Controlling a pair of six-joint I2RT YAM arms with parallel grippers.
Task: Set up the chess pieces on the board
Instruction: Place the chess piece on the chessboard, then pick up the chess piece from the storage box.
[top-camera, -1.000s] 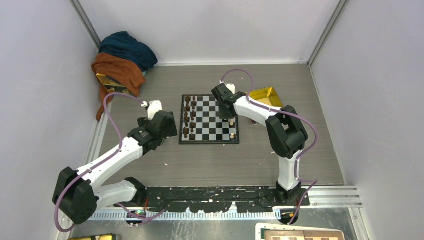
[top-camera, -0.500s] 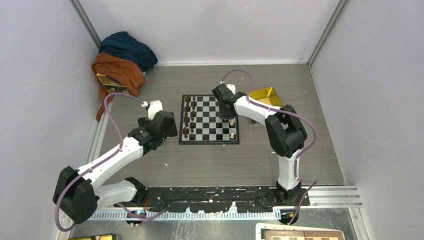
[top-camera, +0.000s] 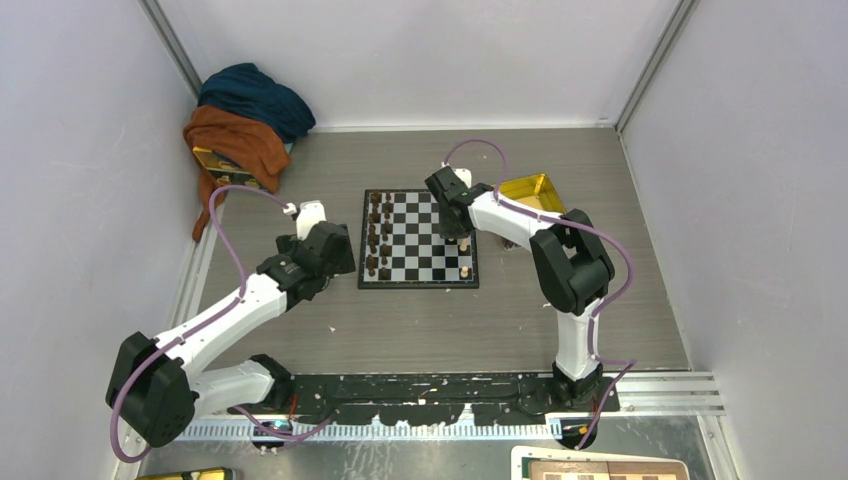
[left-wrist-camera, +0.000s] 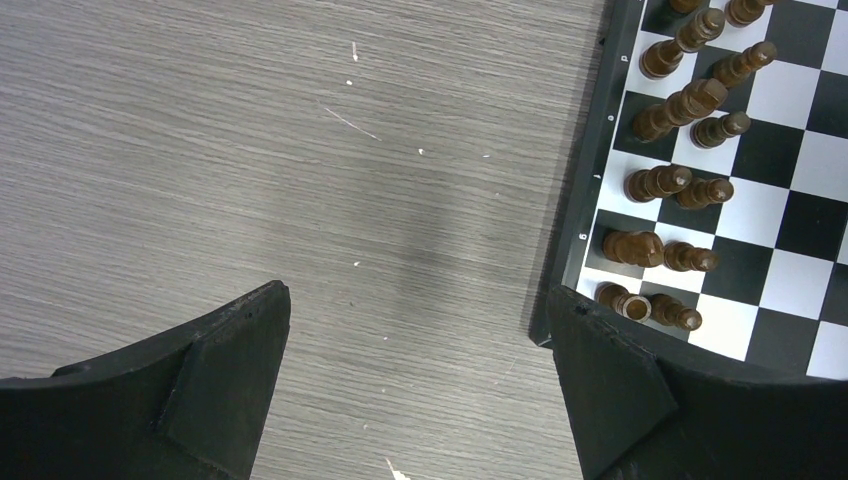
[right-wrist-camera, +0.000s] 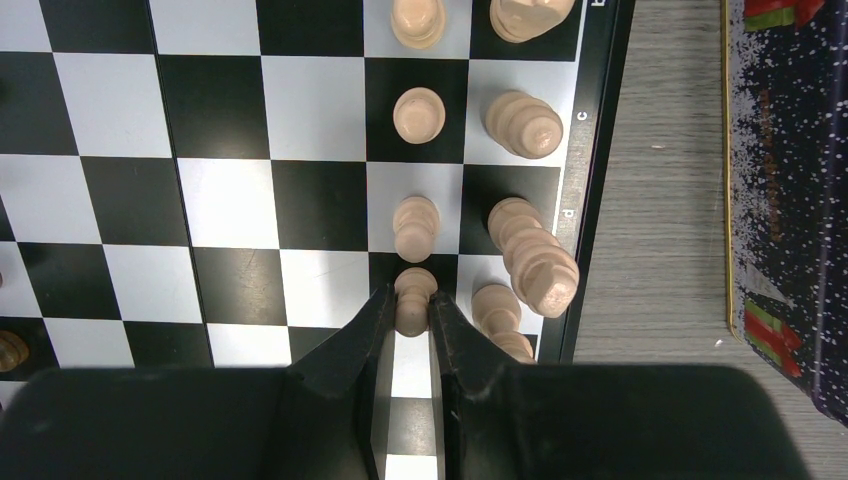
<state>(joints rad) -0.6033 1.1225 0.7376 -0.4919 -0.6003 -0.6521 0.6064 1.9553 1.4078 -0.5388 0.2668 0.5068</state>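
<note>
Table (left-wrist-camera: 200, 150): left gripper (left-wrist-camera: 420, 330) hangs over it, spread wide and empty, just left of the board (left-wrist-camera: 790, 215).
Dark pieces (left-wrist-camera: 660, 180): two columns along board's left edge.
Right gripper (right-wrist-camera: 412, 305): clamped on a tan pawn (right-wrist-camera: 414, 285) in the second column from board's right edge.
Tan pieces (right-wrist-camera: 520, 125): beside it, lining that edge.
Tray (top-camera: 530, 188): just past board's far right corner.

Board (top-camera: 418, 245) lying on the table (top-camera: 400, 320).
Chess pieces (right-wrist-camera: 520, 125) are standing along its right edge, the right gripper (right-wrist-camera: 412, 300) gripping one; opposing pieces (left-wrist-camera: 660, 182) are lining its left edge; a tray (top-camera: 530, 188) is sitting off its far right corner.
</note>
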